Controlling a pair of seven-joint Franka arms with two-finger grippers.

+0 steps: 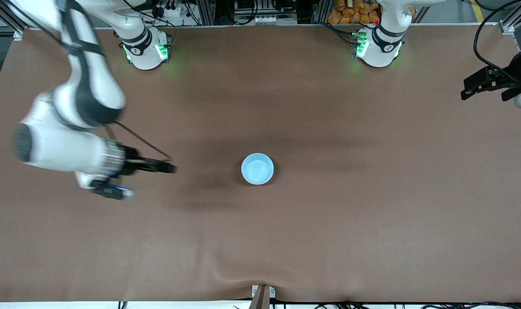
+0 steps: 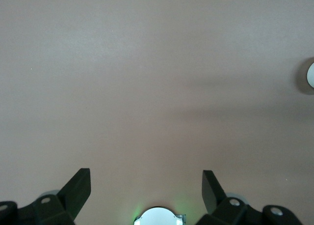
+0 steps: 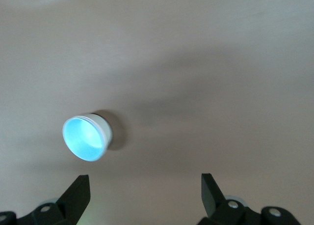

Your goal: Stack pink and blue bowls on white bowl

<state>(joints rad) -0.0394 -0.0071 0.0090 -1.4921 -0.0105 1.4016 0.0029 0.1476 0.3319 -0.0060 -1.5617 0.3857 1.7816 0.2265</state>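
Brown matting covers the whole worktop, with aluminium framing, cables and equipment along the edge where the two arm bases stand. A small bracket sits at the middle of the worktop edge nearest the front camera, where the matting wrinkles slightly.

Only one stack of bowls is present, near the centre of the worktop. The blue bowl is on top and upright, its pale blue inside facing up. The right wrist view shows a white wall beneath the blue rim. Whether a pink bowl sits in the stack cannot be told. Bare matting surrounds the stack on every side, well clear of all four edges.

The right hand hangs over the worktop toward the right arm's end, well apart from the stack. Its fingers stand wide apart with nothing between them and touch nothing.

The left hand waits over the left arm's end of the worktop, close to that edge and near the corner by the bases. Its fingers are likewise spread wide and empty, with only bare matting below them.

Soft shadows from the arms cross the matting around the stack.
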